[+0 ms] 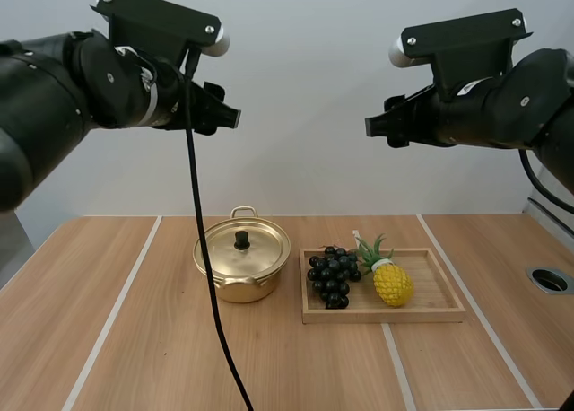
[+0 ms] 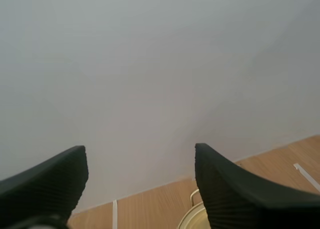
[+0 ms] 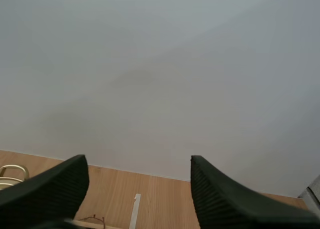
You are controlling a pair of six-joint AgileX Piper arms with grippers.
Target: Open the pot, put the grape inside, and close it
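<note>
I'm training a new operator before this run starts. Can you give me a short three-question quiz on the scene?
1. True or false: the lid sits on the pot.
2. What lies beside the grapes in the wooden tray? A) pineapple B) banana C) wet wipes
3. Fill in: the left gripper and the right gripper both hang above the table with fingers ____.

Key: 1 true; 2 A; 3 open.

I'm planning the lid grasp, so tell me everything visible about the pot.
The pot looks like shiny gold-coloured metal, round and shallow, with a loop handle at its far rim. Its lid is on, with a black knob at the centre. It stands upright on the wooden table, just left of the wooden tray, seemingly apart from it. Nothing holds it.
</note>
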